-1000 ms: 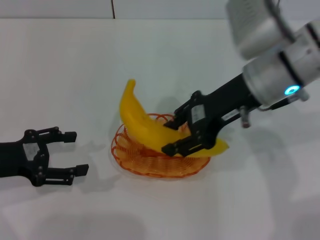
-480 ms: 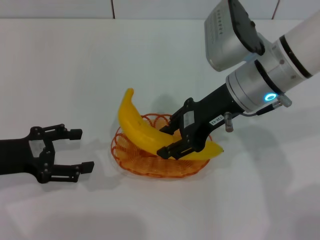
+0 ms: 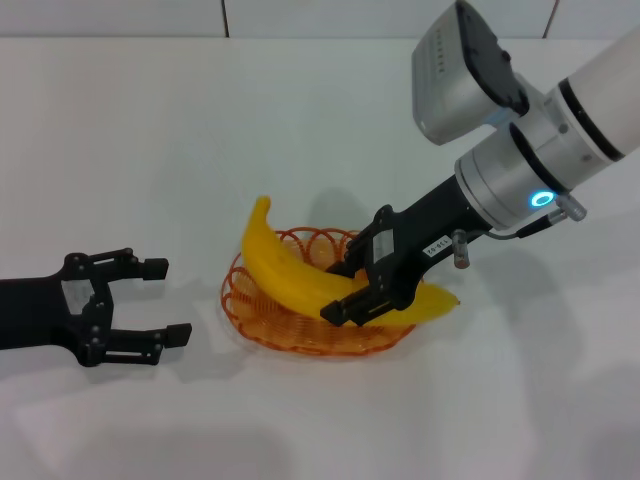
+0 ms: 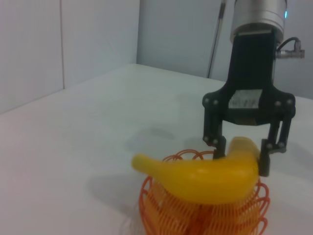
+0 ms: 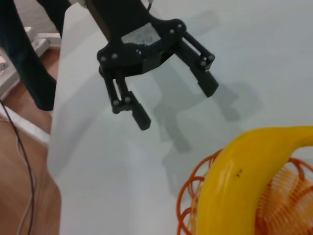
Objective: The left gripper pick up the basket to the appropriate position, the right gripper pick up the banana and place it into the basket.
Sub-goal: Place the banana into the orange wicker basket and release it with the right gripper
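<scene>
Banana (image 3: pixel 300 281) in basket (image 3: pixel 262 325) | right gripper (image 4: pixel 241 155) clamps it | left gripper (image 5: pixel 171 102) agape

Black open-frame right tool (image 3: pixel 353 290), white label, silver arm, blue ring light

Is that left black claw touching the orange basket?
No, the left tool is held open above the table, clear of the basket.

head view looks forward and down from above at the table (image 3: pixel 150 120) – whole scene. left wrist view sits low near the tabletop, facing the basket (image 4: pixel 205 215) close up. right wrist view looks down past the banana (image 5: pixel 234 171) – all three share both
</scene>
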